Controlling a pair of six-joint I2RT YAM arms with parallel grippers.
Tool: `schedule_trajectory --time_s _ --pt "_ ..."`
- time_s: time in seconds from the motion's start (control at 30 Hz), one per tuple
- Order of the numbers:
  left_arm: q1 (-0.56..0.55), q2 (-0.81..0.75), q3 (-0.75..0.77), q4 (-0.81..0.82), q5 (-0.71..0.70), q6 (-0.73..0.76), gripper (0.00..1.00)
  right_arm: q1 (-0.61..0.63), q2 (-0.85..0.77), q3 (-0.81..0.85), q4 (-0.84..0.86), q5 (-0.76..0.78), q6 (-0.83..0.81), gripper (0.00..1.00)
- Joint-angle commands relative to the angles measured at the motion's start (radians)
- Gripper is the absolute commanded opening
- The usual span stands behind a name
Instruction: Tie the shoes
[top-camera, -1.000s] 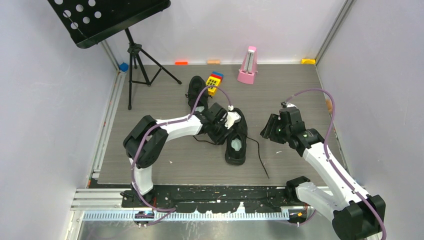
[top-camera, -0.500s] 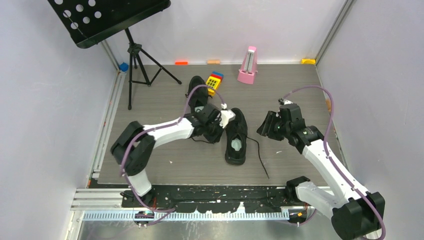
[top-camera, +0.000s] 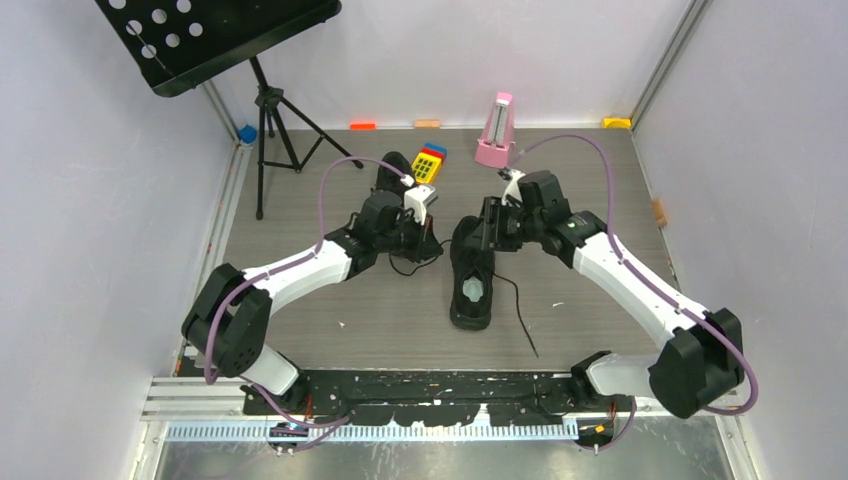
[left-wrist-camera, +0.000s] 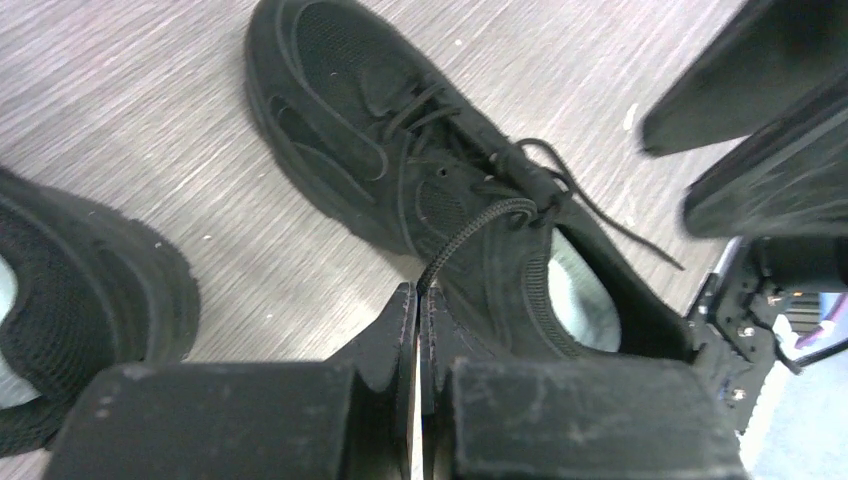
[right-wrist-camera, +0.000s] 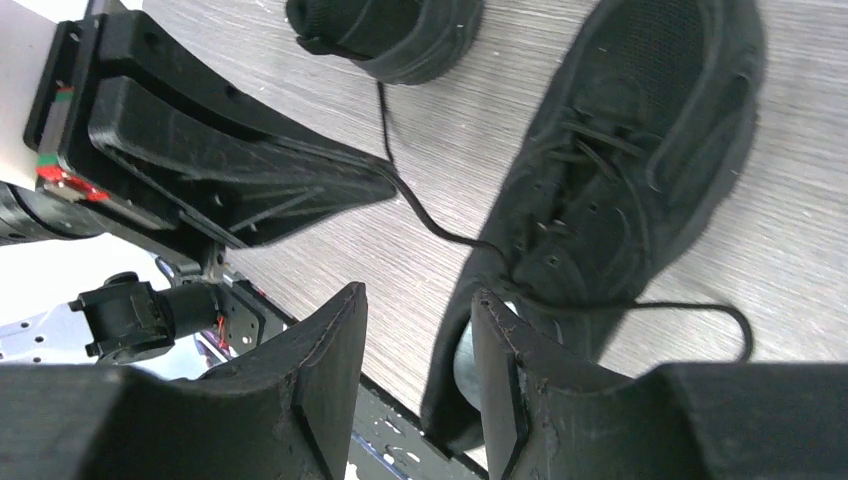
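Two black shoes lie on the grey floor. One shoe (top-camera: 472, 280) (left-wrist-camera: 400, 160) (right-wrist-camera: 620, 170) points away from the arms in the middle. The other shoe (top-camera: 391, 172) (left-wrist-camera: 60, 330) (right-wrist-camera: 395, 30) lies behind my left arm, partly hidden. My left gripper (top-camera: 428, 240) (left-wrist-camera: 418, 295) is shut on a thin black lace (left-wrist-camera: 470, 225) (right-wrist-camera: 430, 225) that runs in a loose curve to the middle shoe's eyelets. My right gripper (top-camera: 488, 228) (right-wrist-camera: 415, 300) hovers open just above that shoe's laced top, with nothing between its fingers. The other lace end (top-camera: 522, 312) trails over the floor to the right.
A black music stand (top-camera: 220, 40) on a tripod stands at the back left. A pink metronome (top-camera: 495, 130) and a coloured toy block (top-camera: 430, 160) sit near the back wall. Small blocks (top-camera: 617, 122) line the wall's foot. Pale walls close in on three sides.
My left gripper has shut on the lace and drawn it up, away from the shoe. My right arm has swung left and forward to just above the shoe.
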Motion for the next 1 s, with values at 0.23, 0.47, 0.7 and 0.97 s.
schedule_trajectory --time_s 0.23,0.47,0.7,0.97 --pt "-0.002 0.003 -0.025 0.157 0.088 -0.092 0.00 0.087 0.109 0.081 0.076 0.047 0.015 0.50" --pt "-0.002 0.016 -0.026 0.179 0.103 -0.107 0.00 0.088 0.135 0.086 0.096 0.081 0.033 0.50" --pt "-0.002 0.031 -0.025 0.201 0.118 -0.121 0.00 0.087 0.154 0.090 0.111 0.073 0.049 0.50" --pt "-0.001 0.038 -0.024 0.219 0.127 -0.134 0.00 0.088 0.148 0.094 0.121 0.068 0.071 0.39"
